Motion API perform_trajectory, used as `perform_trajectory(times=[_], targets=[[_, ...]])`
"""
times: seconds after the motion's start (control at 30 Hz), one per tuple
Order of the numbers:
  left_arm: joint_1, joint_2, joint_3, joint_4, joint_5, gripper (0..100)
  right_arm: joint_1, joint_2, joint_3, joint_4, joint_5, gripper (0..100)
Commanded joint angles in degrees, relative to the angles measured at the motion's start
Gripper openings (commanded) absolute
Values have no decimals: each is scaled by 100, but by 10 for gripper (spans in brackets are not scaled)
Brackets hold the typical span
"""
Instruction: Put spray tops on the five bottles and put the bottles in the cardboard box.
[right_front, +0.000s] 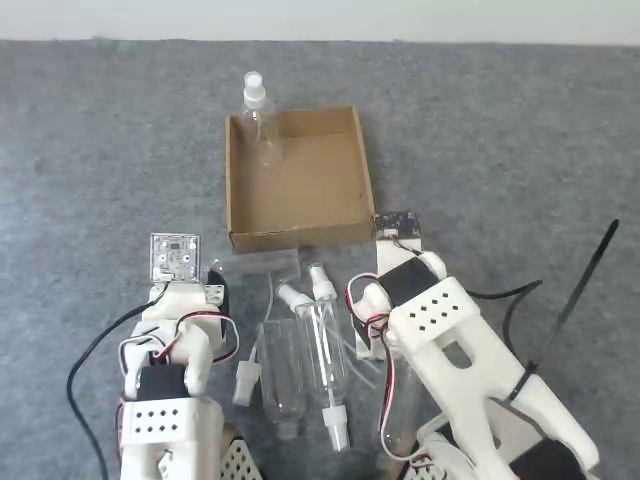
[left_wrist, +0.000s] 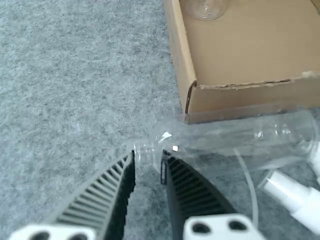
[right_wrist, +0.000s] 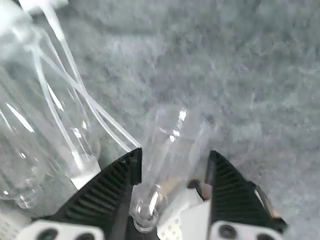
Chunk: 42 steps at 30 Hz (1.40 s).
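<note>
The cardboard box lies open in the middle of the table, and one capped bottle leans in its far left corner. Along the box's near wall lies a clear bottle without a top. My left gripper is nearly shut, its tips on either side of that bottle's neck. My right gripper is partly open around another uncapped clear bottle, neck toward the wrist. Between the arms lie two more bottles and loose spray tops with dip tubes.
Grey carpet covers the whole table. The box wall rises just beyond the left gripper's bottle. A white spray top lies close beside it. A black cable tie sticks up off the right arm.
</note>
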Motion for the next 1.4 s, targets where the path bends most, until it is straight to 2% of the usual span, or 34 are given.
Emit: perform_trajectory(times=[0.0,0.1,0.3,0.53,1.0,1.2,1.37], targets=[[-18,-141,-57,26,-44,81,-48,31,-220,523,-70,264],[-18,-141,-57,26,-44,81,-48,40,-220,576,-70,285],[-18,-141,-57,26,-44,81,-312,40,185,-66,-79,186],[-18,-141,-57,26,-44,81,-514,101,378,-426,-70,177],[-18,-141,-57,26,-44,81,-40,2229,-18,-743,-70,168],[-18,-141,-57,26,-44,81,-13,2220,-53,-769,-35,7],[-18,-141,-57,26,-44,81,127,2220,-316,-567,-26,6]])
